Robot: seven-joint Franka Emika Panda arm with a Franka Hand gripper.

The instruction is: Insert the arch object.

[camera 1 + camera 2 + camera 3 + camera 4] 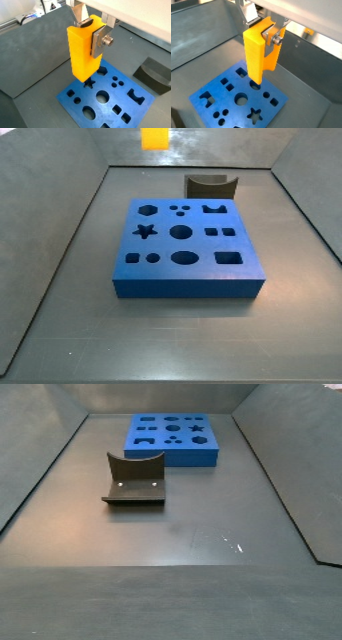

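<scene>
The tool hangs high above the blue board, its flat silver fingers pressed tight on a tall orange bar. That bar is smooth, bright plastic. The board is flat, with star, round and square holes. The arch object is that bar; a dark, dull stand with a round scoop sits on the grey surface, close to the board. I think the tool should keep hold of the bar, then go slowly to the arch hole in the board.
</scene>
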